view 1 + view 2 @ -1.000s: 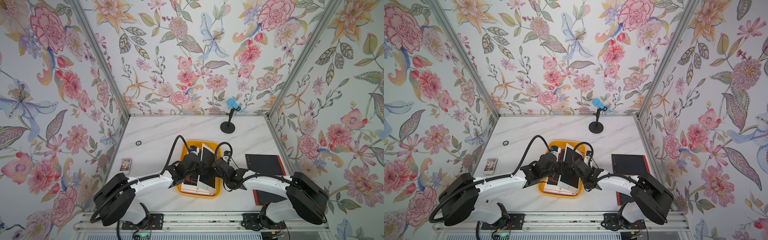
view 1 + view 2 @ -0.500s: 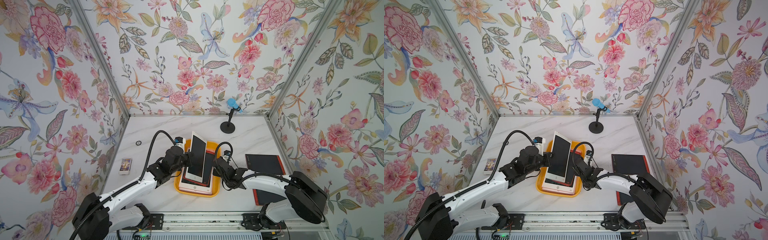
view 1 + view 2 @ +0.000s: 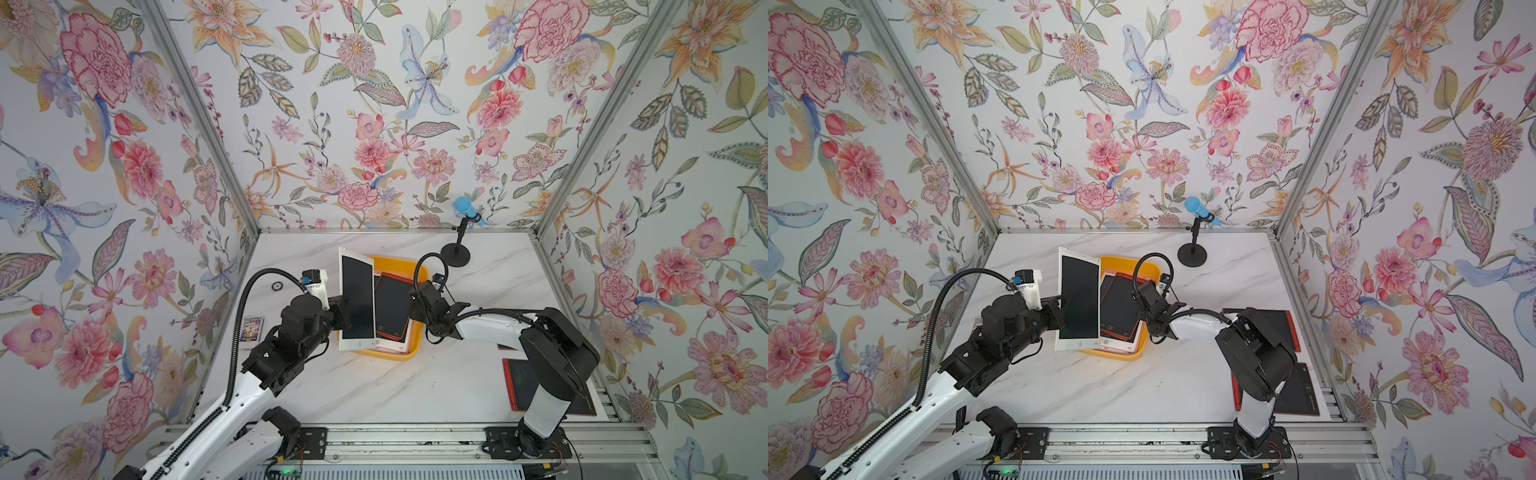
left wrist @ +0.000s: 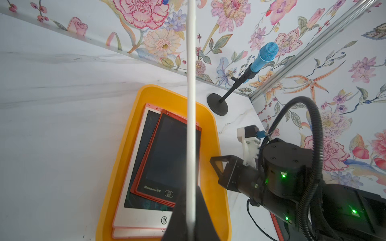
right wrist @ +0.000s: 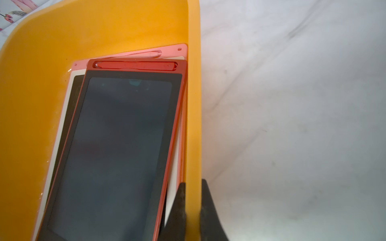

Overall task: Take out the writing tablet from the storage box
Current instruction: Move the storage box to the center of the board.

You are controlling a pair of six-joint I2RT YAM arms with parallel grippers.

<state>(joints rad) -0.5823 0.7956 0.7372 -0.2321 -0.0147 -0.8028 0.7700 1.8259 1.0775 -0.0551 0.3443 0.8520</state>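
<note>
Paper printed with flowers covers the walls that fill most of both top views, and the white marble table lies in the lower middle of the frame. Two arms reach in from the bottom edge toward the orange box, which sits at the centre of the table. The left gripper is clenched on the left long edge of the white tablet. It holds the tablet lifted off the stack over the left side of the box, tilted steeply, with the dark screen visible to the top cameras (in the left wrist view it shows edge-on as a thin white line between the black fingers). The right gripper is pinched on the box's right wall, one finger inside and one outside. Inside the box a red tablet lies skewed on top of pale tablets, its upper corner against the right wall. More red tablets lie flat at the lower right of the table, partly hidden by the right arm. A blue microphone leans on a black stand whose round base stands just above and to the right of the box. A small card lies at the table's left edge, and a small dark ring lies above it.
</note>
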